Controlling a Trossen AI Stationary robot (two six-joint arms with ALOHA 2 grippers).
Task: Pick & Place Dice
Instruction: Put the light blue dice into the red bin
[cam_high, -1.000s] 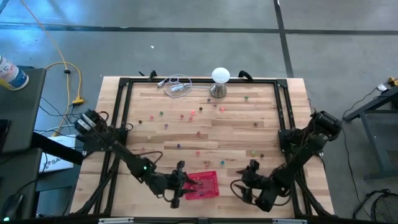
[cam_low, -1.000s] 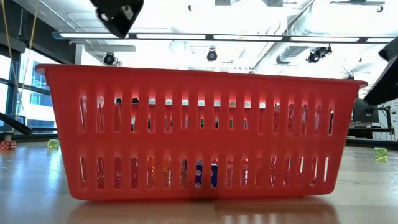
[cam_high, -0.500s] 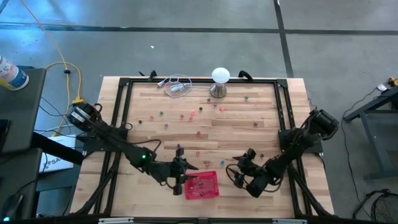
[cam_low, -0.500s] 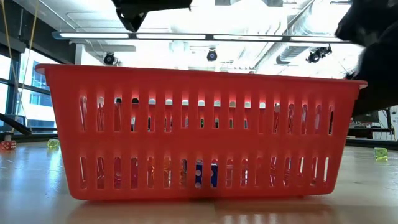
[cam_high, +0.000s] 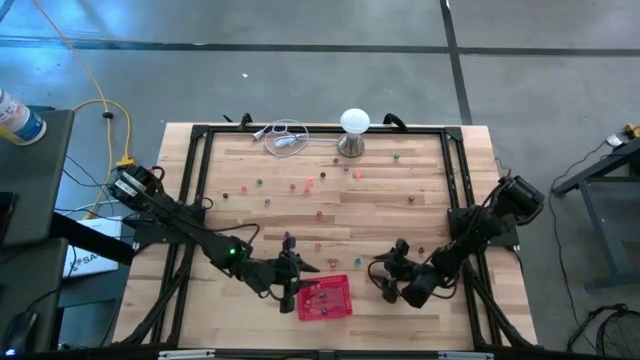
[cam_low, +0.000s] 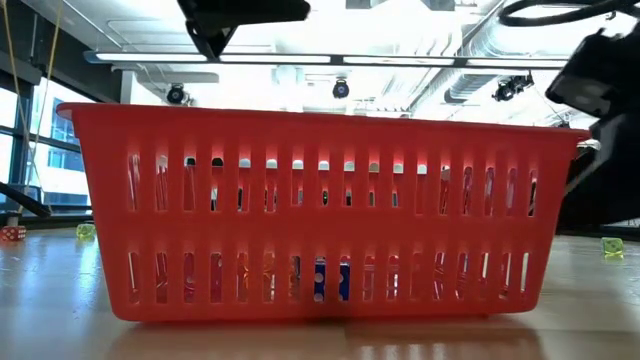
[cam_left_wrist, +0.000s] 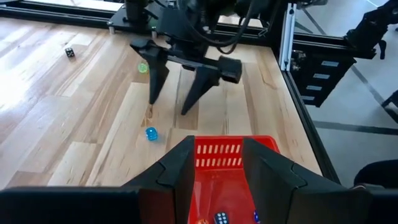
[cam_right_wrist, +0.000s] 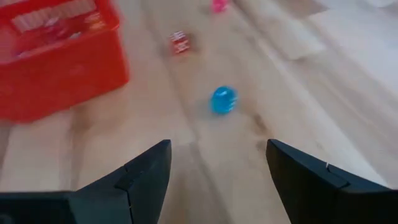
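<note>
Blue plastic, the nearest of the dice (cam_right_wrist: 223, 99) sits on the desk (cam_high: 380, 215) ahead of my right hand (cam_right_wrist: 217, 171), fingers spread wide and empty; I judge it light, hard, slippery, best pinched across flat faces. Left hand (cam_left_wrist: 217, 165) hangs part-open over the red basket (cam_left_wrist: 224, 155); its contents are mostly hidden.

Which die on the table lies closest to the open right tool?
The blue die, just ahead of the right tool; the red and pink ones lie farther off.

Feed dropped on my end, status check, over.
Left gripper open over the red basket, empty. Right gripper open, closing on a blue die beside the basket. Path clear.
</note>
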